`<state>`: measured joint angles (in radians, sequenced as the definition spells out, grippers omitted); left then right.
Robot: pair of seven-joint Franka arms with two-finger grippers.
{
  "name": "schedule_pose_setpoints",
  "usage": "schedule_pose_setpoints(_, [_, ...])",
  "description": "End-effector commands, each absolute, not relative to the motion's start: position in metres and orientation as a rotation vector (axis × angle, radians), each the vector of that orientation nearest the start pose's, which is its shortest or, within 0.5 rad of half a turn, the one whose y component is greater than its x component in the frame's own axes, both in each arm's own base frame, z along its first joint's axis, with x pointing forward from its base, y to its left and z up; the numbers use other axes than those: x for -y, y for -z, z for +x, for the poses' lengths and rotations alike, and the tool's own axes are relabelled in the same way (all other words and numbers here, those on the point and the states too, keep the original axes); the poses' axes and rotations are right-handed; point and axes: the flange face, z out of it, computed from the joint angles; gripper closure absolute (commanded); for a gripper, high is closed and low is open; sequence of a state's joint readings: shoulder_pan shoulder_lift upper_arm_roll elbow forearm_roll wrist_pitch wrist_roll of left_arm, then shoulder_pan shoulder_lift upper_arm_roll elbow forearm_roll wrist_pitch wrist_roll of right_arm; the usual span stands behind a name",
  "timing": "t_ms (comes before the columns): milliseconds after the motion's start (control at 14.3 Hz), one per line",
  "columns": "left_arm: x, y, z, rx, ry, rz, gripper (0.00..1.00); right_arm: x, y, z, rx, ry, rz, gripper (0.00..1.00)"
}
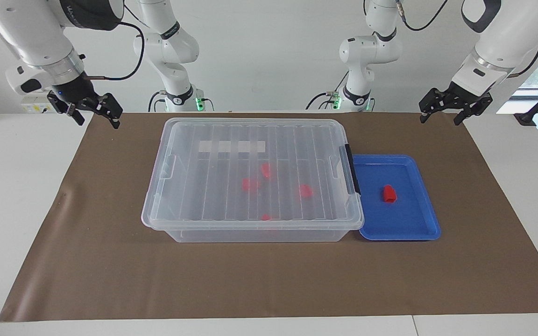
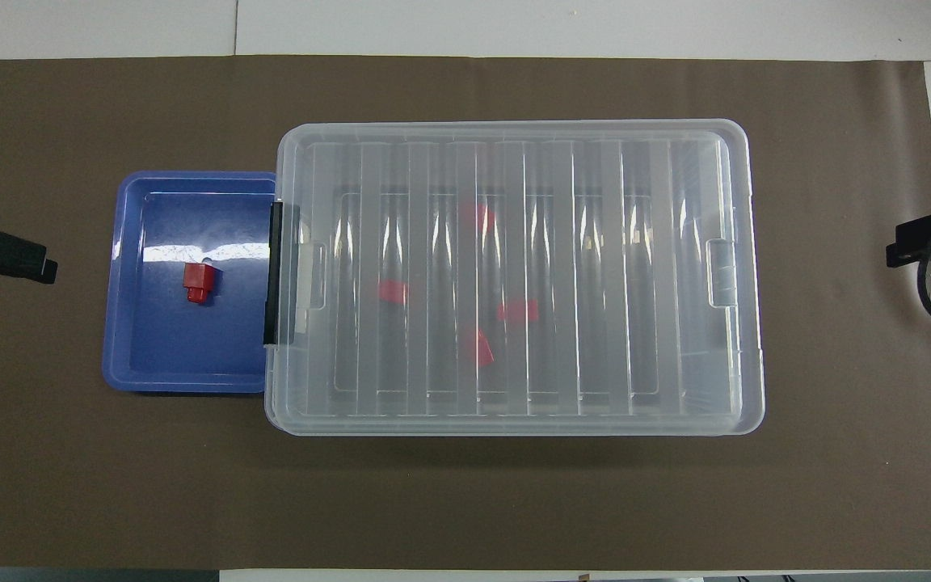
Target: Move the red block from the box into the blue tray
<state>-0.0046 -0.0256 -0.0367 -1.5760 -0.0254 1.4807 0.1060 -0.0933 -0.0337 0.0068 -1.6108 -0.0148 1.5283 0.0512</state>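
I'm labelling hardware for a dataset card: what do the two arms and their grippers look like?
Both arms are glossy white with rounded segments, black bands at the joints and grey lettering on the upper links. Loose black cables loop alongside them. The left gripper and right gripper are black, each on a silvery metal wrist ring, with short black fingers. The bases show small green lights.

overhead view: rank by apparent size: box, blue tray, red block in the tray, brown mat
1. brown mat, spans nearly the whole view
2. box, lid on
3. blue tray, beside the box toward the left arm's end
4. red block, lying in the tray
No close calls.
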Motion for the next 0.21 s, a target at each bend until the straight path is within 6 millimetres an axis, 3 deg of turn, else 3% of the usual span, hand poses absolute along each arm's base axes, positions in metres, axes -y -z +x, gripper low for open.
schedule_pose_setpoints(0, [0.0211,-0.6298,0.5277,-0.244,-0.099,-3.14,0.0,0.047,-0.624,0.5386,-0.184,-0.071,-3.148,0.0])
schedule_pose_setpoints(140, [0.0209,-0.6298,0.5277,-0.244,-0.099,-3.139,0.0,0.0469,-0.6246,0.5378,-0.184,-0.073,-3.148,0.0])
